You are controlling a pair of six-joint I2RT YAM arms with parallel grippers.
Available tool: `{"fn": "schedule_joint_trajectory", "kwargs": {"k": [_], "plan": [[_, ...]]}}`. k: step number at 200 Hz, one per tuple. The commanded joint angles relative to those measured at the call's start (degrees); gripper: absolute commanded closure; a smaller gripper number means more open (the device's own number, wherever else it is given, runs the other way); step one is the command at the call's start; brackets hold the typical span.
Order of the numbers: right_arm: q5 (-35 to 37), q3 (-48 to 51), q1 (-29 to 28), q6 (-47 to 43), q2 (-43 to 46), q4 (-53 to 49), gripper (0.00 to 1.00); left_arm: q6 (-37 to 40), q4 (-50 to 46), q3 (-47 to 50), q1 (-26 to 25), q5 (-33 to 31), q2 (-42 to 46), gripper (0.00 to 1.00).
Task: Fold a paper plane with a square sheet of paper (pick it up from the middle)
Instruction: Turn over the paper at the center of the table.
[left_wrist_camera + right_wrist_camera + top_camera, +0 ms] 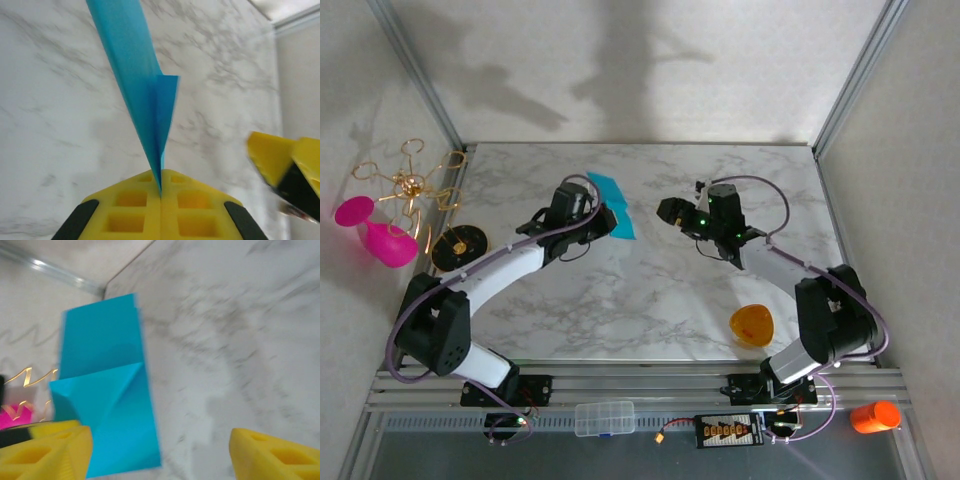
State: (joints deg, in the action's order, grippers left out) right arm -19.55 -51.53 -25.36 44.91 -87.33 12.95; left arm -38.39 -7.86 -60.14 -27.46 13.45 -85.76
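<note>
Now, mid-fold: left gripper (161, 189) pinches the creased square sheet of paper (145, 95); right gripper (160, 455), spread, should pinch the next crease.

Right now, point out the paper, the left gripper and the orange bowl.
paper (100, 335), right wrist view, flat upper panel
left gripper (161, 184), left wrist view, seam of its shut fingertips
bowl (752, 324), top view, its middle

A small orange bowl (752, 325) is sitting on the marble table (650, 300) near the front. A pink cup (375, 235) and a gold wire shape (410, 182) are lying far left, beside a black round thing (458, 247)
</note>
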Motion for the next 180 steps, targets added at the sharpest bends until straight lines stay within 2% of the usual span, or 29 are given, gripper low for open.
{"fn": "schedule_joint_trajectory", "kwargs": {"k": [1, 24, 49, 70, 84, 121, 139, 156, 180], "plan": [[12.7, -0.9, 0.3, -5.4, 3.3, -6.9, 0.2, 11.5, -19.6, -6.8, -2.4, -19.6, -2.8, 1.0], [17.5, -0.3, 0.3, -6.1, 5.1, -7.9, 0.12, 14.5, -28.5, -13.8, -5.0, -32.6, -6.9, 1.0], [20.5, 1.0, 0.3, -5.3, 6.4, -8.2, 0.1, 15.7, -36.3, -19.5, -7.9, -44.8, -12.7, 1.0], [21.7, 2.0, 0.3, -4.5, 7.1, -8.0, 0.09, 15.8, -39.9, -22.0, -9.9, -51.1, -17.2, 1.0], [22.4, 2.5, 0.4, -3.9, 7.4, -8.0, 0.1, 15.6, -40.8, -22.7, -11.1, -52.9, -19.9, 1.0], [24.7, 3.8, 0.9, -1.2, 7.9, -8.6, 0.1, 13.9, -42.9, -25.5, -15.0, -53.4, -29.1, 1.0], [24.7, 4.4, 1.1, -0.4, 8.1, -8.4, 0.1, 13.1, -41.4, -26.6, -16.3, -50.0, -32.1, 0.93], [25.0, 5.0, 1.4, 0.4, 8.5, -8.6, 0.1, 12.3, -37.9, -26.8, -16.6, -43.2, -32.3, 0.8], [24.6, 5.8, 1.7, 1.0, 8.6, -8.2, 0.1, 12.3, -31.9, -25.9, -15.7, -30.4, -29.4, 0.7]]}}
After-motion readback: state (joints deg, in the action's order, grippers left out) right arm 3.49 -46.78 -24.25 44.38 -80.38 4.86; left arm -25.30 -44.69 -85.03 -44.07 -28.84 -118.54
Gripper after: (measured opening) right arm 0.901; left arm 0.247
